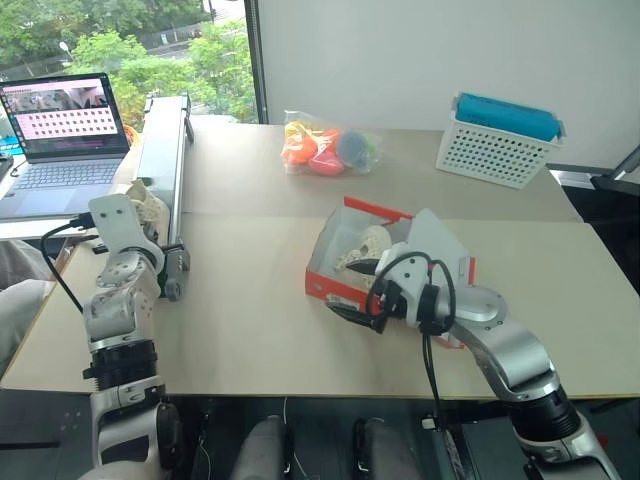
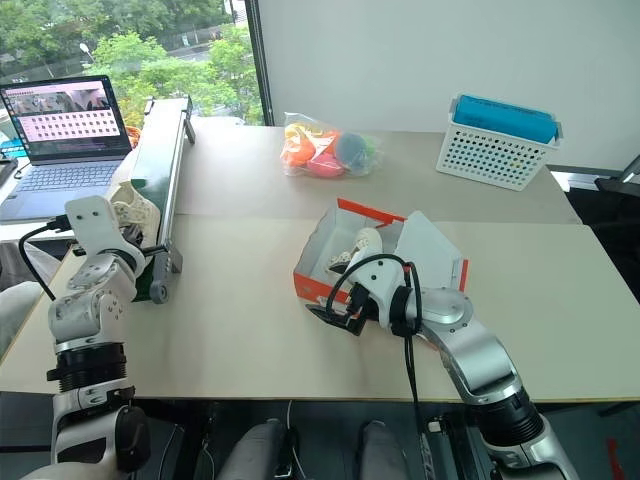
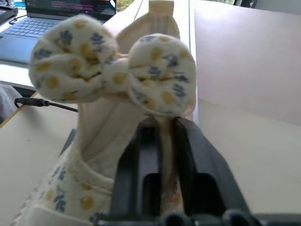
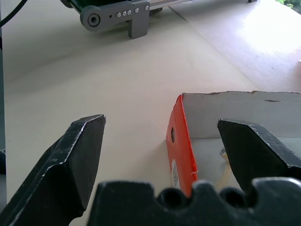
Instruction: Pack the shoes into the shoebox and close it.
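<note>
The red-orange shoebox (image 1: 322, 282) sits mid-table with its white-lined lid (image 1: 440, 245) raised. One cream shoe (image 1: 367, 245) lies inside. My right gripper (image 4: 162, 125) is open at the box's near corner, and the red wall (image 4: 181, 146) stands between its fingers (image 4: 75, 155). The other shoe (image 3: 117, 75), cream with a flower-print bow, rests on the conveyor at the table's left (image 1: 150, 205). My left gripper (image 3: 165, 139) is shut on a strap just under that shoe's bow.
A narrow conveyor (image 1: 165, 150) runs along the left side of the table, with a laptop (image 1: 65, 130) beyond it. A bag of coloured toys (image 1: 328, 148) and a white perforated basket (image 1: 498, 140) stand at the back.
</note>
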